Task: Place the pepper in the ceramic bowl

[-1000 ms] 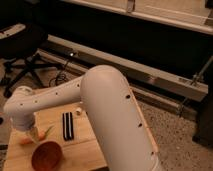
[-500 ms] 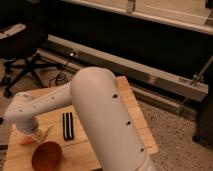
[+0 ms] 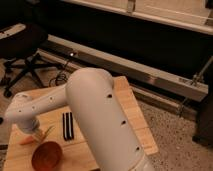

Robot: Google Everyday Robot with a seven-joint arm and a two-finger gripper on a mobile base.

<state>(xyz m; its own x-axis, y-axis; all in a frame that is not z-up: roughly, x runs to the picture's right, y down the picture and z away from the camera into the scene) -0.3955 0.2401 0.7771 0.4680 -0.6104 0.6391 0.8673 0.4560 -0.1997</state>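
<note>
The gripper [image 3: 36, 132] sits low over the left end of the wooden worktop [image 3: 129, 111], hidden under the smooth white wrist; its grip state cannot be told. The pepper [image 3: 27, 140], slim, tapered and orange, is just beside it to the lower left. The bowl [image 3: 47, 156], round, glossy and terracotta-coloured, stands near, lower right. A flat striped bar [image 3: 67, 126] lies further right.

Claw [image 3: 37, 133] at pepper [image 3: 28, 140], beside ceramic bowl [image 3: 47, 156]
</note>
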